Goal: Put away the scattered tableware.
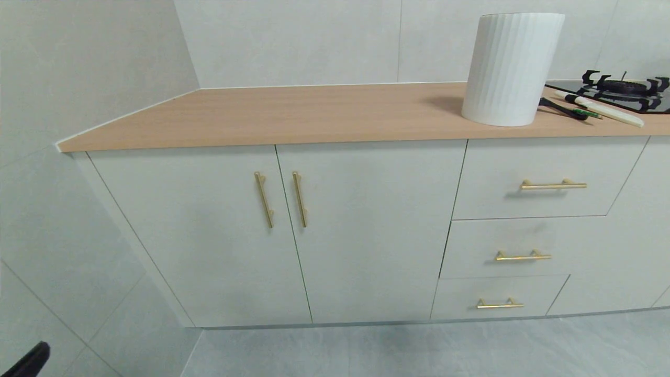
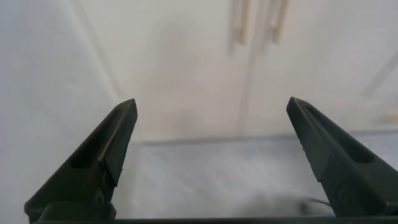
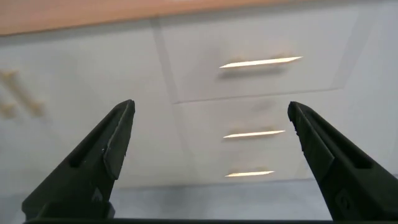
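Utensils point(image 1: 602, 109) by the ribbed white holder point(image 1: 510, 68) on the counter point(image 1: 288, 110) look light, stiff and slippery, so mid-handle seems the best grip. The left end effector point(image 2: 211, 112) and right end effector point(image 3: 211, 112) gape empty.

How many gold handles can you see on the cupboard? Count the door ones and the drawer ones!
Door handles: 2
Drawer handles: 3
Total: 5 gold handles
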